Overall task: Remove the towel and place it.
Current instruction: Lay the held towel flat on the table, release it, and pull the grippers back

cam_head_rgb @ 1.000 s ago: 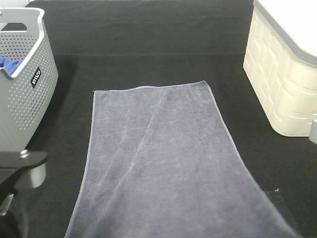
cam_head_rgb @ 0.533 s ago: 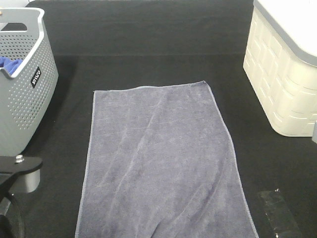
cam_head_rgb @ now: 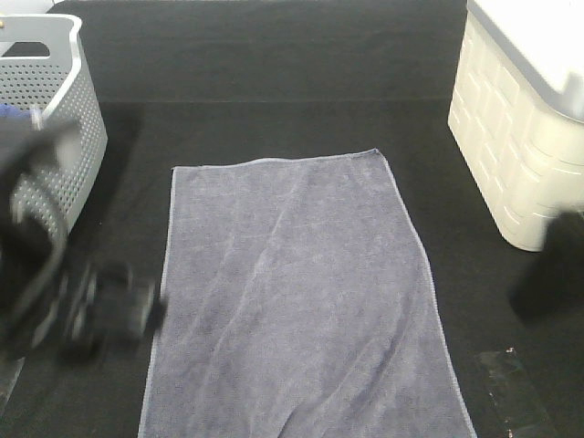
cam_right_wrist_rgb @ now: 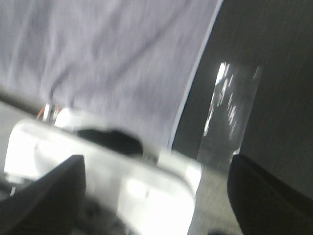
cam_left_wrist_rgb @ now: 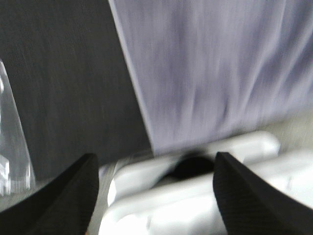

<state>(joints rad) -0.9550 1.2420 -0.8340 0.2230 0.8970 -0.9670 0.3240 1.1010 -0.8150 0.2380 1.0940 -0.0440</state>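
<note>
1. Mid-tabletop [cam_head_rgb: 274, 73]: the towel [cam_head_rgb: 292, 301] lies flat and spread out, with its long axis running from far to near. Its far hem sits about halfway up the tabletop and its near end reaches the near edge.
2. The towel is lightly wrinkled and not folded, and nothing is on it.
3. Left gripper [cam_left_wrist_rgb: 152, 161]: jaws spread wide with nothing between them. The wrist view looks down on the towel's left hem and the black top beside it.
4. The left arm [cam_head_rgb: 55, 274] is a heavy blur at the left edge of the tabletop. Its tip is just beside the towel's left hem, but it is up in the air and doesn't touch it.
5. Right gripper [cam_right_wrist_rgb: 156, 161]: jaws also wide apart and holding nothing. The towel's right hem and a clear tape patch [cam_right_wrist_rgb: 230, 107] are in that view.
6. The right arm [cam_head_rgb: 547, 265] is a dark blur at the right edge, well clear of the towel.
7. The grey perforated basket [cam_head_rgb: 64, 87] is at the far-left corner, and the cream bin [cam_head_rgb: 511, 155] is at the far-right. Both stand apart from the towel.
</note>
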